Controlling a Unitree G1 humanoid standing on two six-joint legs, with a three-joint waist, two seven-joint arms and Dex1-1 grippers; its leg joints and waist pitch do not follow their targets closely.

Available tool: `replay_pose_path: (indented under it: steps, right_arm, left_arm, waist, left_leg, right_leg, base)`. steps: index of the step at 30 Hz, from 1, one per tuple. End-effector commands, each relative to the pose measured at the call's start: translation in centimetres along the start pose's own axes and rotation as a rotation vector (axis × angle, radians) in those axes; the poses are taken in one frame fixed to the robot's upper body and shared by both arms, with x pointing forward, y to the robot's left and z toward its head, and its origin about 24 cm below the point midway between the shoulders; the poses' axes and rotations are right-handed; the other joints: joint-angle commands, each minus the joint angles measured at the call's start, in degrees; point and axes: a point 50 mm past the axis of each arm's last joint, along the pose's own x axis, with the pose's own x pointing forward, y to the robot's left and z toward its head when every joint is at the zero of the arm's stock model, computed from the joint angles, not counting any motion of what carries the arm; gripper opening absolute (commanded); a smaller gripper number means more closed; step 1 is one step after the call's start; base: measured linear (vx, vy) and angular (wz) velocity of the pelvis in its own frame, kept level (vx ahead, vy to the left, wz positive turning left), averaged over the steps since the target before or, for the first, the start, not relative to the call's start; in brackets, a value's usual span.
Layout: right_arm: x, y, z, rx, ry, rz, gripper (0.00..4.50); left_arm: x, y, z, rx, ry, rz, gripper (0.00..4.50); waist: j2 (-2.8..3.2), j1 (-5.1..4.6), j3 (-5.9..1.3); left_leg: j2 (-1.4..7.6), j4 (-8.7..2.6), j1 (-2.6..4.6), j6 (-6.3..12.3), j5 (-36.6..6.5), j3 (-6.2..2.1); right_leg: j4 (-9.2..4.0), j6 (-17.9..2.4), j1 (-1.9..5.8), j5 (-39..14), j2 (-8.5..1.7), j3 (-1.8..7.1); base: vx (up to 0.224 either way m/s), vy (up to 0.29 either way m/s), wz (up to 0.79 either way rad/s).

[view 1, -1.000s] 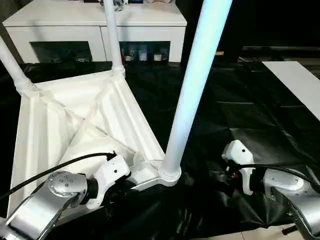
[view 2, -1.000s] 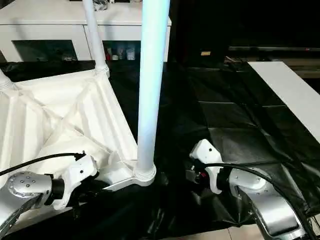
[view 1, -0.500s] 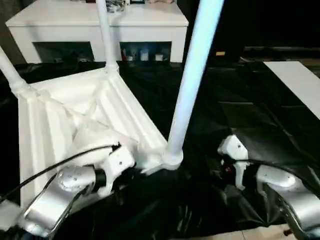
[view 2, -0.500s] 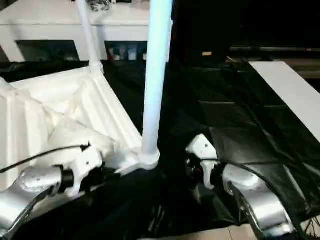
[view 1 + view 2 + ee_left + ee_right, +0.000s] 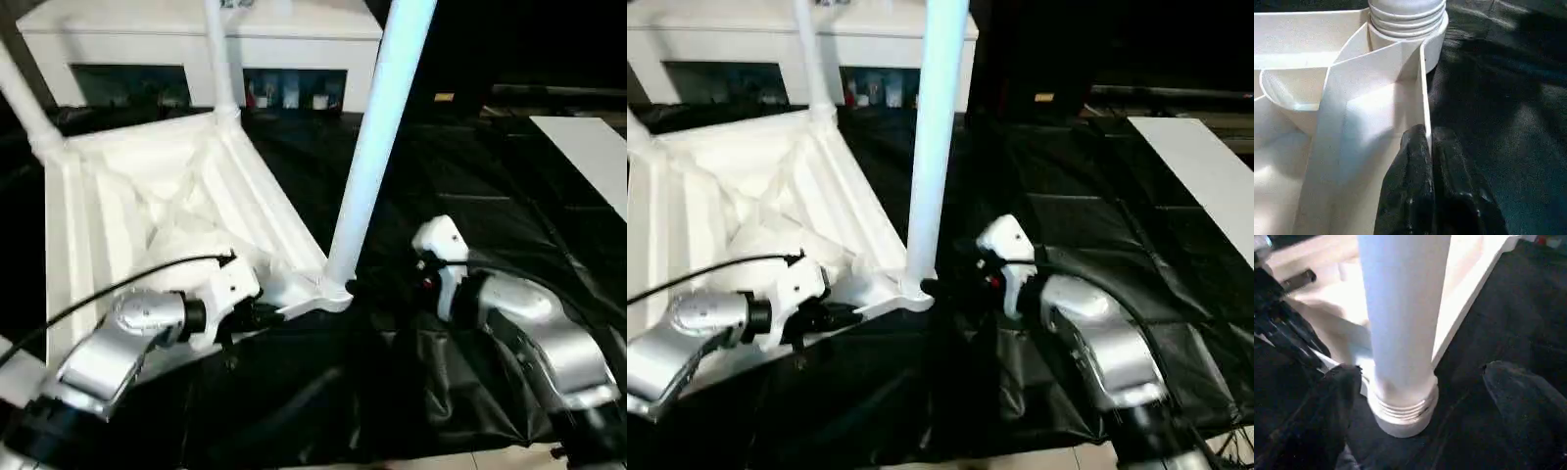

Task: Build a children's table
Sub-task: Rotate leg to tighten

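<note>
The white table top lies upside down on the black sheet, ribbed underside up. Three white legs stand in its corner sockets: a near one, a far right one and a far left one. My left gripper is shut on the top's thin rim wall just beside the near leg's socket. My right gripper is open at the base of the near leg. One black finger stands on each side of the tube, both apart from it.
A white cabinet with glass doors stands behind the table top. A white board lies at the right on the crinkled black sheet. A black cable runs along my left forearm.
My right arm has moved left to the near leg, so its fingers now flank the leg's base. The left gripper stays on the rim. The head camera has shifted.
</note>
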Motion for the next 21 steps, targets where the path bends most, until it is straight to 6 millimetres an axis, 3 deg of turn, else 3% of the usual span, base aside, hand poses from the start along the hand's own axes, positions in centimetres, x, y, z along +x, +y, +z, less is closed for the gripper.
replay_pose_path:
  steps: [1, 6, 13, 21]
  right_arm:
    - [0.1, -0.1, -0.2, -0.02, 0.022, 0.012, 4.45]
    - [0.5, -0.1, -0.2, -0.019, 0.032, 0.045, 4.45]
    - [1.2, -0.1, -0.3, -0.022, 0.016, 0.046, 4.45]
    - [2.2, -0.1, -0.7, -0.059, 0.032, 0.065, 4.45]
  left_arm:
    - [0.4, -0.2, 1.0, 0.047, -0.044, -0.042, 0.0]
    - [0.5, -0.2, 1.2, 0.053, -0.046, -0.055, 0.0]
    - [0.7, -0.1, 1.5, 0.067, -0.053, -0.073, 0.0]
    - [1.0, -0.1, 1.6, 0.08, -0.044, -0.094, 0.0]
  waist:
    - [0.0, -0.49, -1.94]
    - [-0.3, -0.4, -1.46]
    - [-0.37, 0.17, -1.6]
    - [-0.08, 0.22, -1.73]
  left_leg:
    - [3.77, -5.38, 1.06, 2.21, -7.43, -1.09]
    - [3.78, -5.5, 0.99, 2.33, -6.72, -0.96]
    - [3.84, -5.48, 1.11, 3.05, -4.51, -0.55]
    - [3.98, -5.63, 1.2, 1.62, -5.97, -0.44]
  right_leg:
    - [-4.31, -13.8, 1.38, -4.25, -4.6, 3.12]
    - [-4.4, -13.2, 1.33, -4.71, -4.77, 3.25]
    - [-4.31, -13.67, 1.33, -2.53, -4.72, 3.28]
    - [-4.38, -13.95, 1.3, -3.64, -4.69, 3.24]
  base:
    - [0.0, 0.0, 0.0]
    - [0.0, 0.0, 0.0]
    - [0.0, 0.0, 0.0]
    - [0.0, 0.0, 0.0]
